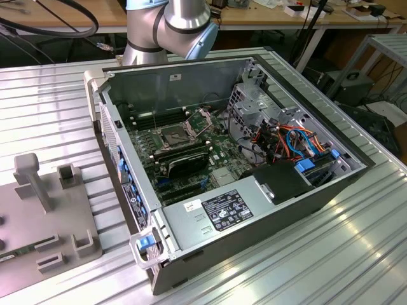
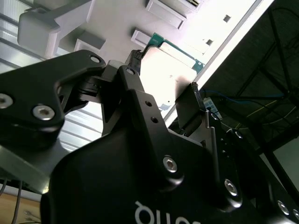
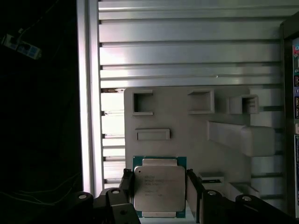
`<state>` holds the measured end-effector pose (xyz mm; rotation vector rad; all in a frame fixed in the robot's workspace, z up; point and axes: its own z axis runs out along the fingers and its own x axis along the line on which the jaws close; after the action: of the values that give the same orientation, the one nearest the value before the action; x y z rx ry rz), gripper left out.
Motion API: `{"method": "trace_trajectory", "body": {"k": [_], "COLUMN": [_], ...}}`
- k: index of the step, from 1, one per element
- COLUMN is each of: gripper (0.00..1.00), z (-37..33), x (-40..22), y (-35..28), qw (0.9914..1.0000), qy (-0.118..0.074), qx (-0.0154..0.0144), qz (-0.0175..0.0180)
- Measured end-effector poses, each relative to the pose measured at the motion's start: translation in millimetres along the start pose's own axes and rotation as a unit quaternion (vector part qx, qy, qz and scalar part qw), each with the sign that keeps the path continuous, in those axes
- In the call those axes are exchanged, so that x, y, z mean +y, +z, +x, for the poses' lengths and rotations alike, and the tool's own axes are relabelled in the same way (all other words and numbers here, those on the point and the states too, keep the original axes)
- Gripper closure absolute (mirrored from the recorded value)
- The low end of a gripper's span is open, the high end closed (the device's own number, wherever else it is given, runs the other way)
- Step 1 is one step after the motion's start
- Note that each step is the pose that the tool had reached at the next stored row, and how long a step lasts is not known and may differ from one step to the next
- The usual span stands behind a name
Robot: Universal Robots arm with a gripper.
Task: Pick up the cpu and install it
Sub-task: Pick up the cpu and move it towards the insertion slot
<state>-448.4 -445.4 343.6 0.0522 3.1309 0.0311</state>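
The cpu (image 3: 159, 189) is a flat square chip with a dull silver top and a green rim, held between my gripper's fingers above a grey fixture plate (image 3: 187, 140). In both wrist views my gripper (image 3: 159, 175) is closed on the chip, with a black finger against either side and no gap at those edges. The second wrist view shows the cpu (image 2: 174, 65) between the fingertips (image 2: 135, 58), seen past the gripper (image 2: 165, 74) body. How far above the plate the fingers hang I cannot tell. In the exterior view the motherboard socket (image 1: 175, 135) lies inside the computer case with its metal bracket (image 1: 202, 121) hinged up.
The open computer case (image 1: 241, 210) lies on a ribbed aluminium table, with memory sticks, a drive cage and coloured cables (image 1: 299, 143) inside. The grey fixture plate (image 1: 38, 216) carries raised blocks and a post (image 1: 32, 181). The arm's base (image 1: 159, 32) stands behind the case.
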Motion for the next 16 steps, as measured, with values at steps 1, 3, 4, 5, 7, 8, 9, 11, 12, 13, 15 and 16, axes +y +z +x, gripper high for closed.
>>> {"method": "trace_trajectory", "body": {"k": [1, 3, 4, 5, 7, 8, 9, 11, 12, 13, 15, 16], "gripper": [0.45, 0.45, 0.45, 0.45, 0.45, 0.45, 0.45, 0.45, 0.45, 0.45, 0.45, 0.45], "z": [0.0, 0.0, 0.0, 0.0, 0.0, 0.0, 0.0, 0.0, 0.0, 0.0, 0.0, 0.0], "x": [0.0, 0.0, 0.0, 0.0, 0.0, 0.0, 0.0, 0.1, 0.1, 0.1, 0.1, 0.1], "y": [0.0, -0.4, -0.5, -0.6, -1.5, -1.6, -2.5, -3.1, -3.3, -3.5, -4.3, -4.8], "qw": [1.00000, 1.00000, 1.00000, 1.00000, 1.00000, 1.00000, 1.00000, 1.00000, 1.00000, 1.00000, 1.00000, 1.00000], "qy": [0.000, 0.000, 0.000, 0.000, 0.000, 0.000, 0.000, 0.000, 0.000, 0.000, 0.000, 0.000], "qx": [0.0000, 0.0000, 0.0001, 0.0001, 0.0001, 0.0000, 0.0000, 0.0001, 0.0001, 0.0001, 0.0002, 0.0001], "qz": [0.0000, 0.0000, 0.0000, 0.0000, 0.0001, 0.0000, 0.0000, 0.0000, 0.0001, 0.0001, 0.0001, 0.0001]}}
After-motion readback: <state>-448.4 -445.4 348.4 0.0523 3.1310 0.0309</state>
